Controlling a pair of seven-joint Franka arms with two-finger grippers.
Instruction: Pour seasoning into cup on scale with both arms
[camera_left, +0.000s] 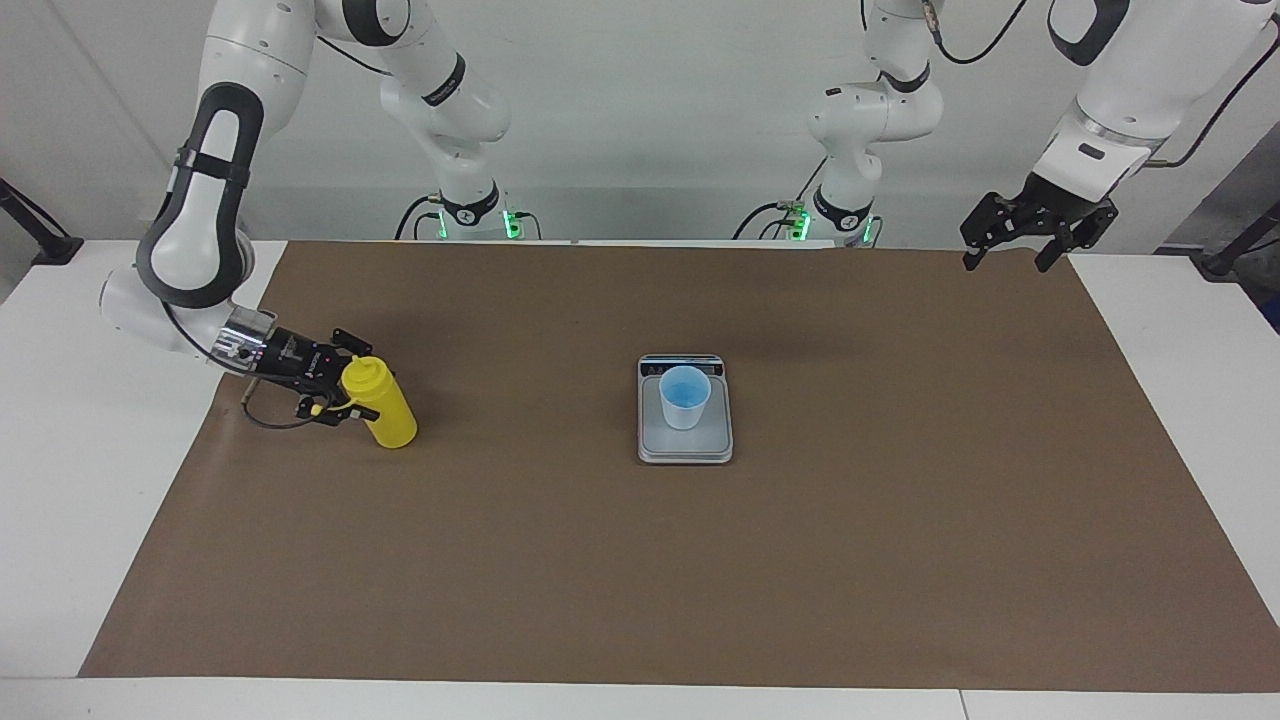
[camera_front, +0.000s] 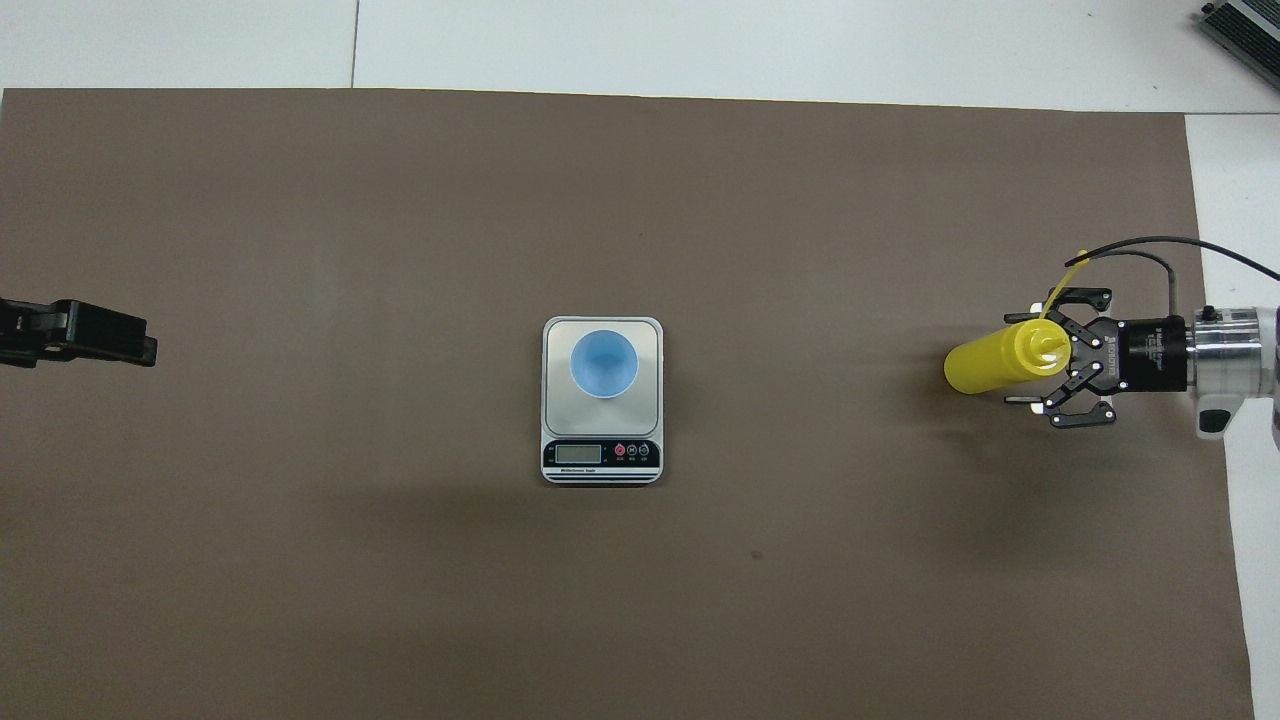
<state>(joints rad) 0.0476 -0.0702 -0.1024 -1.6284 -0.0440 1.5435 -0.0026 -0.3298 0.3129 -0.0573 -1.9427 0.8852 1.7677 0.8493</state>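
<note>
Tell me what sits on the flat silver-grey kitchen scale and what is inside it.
A small light blue plastic cup stands upright on the silver-grey kitchen scale. Its inside shows only blue; no seasoning is visible. The plate around the cup is bare.

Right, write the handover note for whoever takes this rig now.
Left gripper: open, empty, waiting in the air over the brown mat's corner at the left arm's end.
Right gripper: low at the right arm's end, fingers open on either side of the seasoning's top.
Seasoning: standing on the mat, about as near to the robots as the scale.
Cup: upright on the scale, mid-table.
Done: cup is on the scale. Whether anything has been poured cannot be told.
Left: check the cup; if it is empty, grip the bottle, carry it over and pour.
</note>
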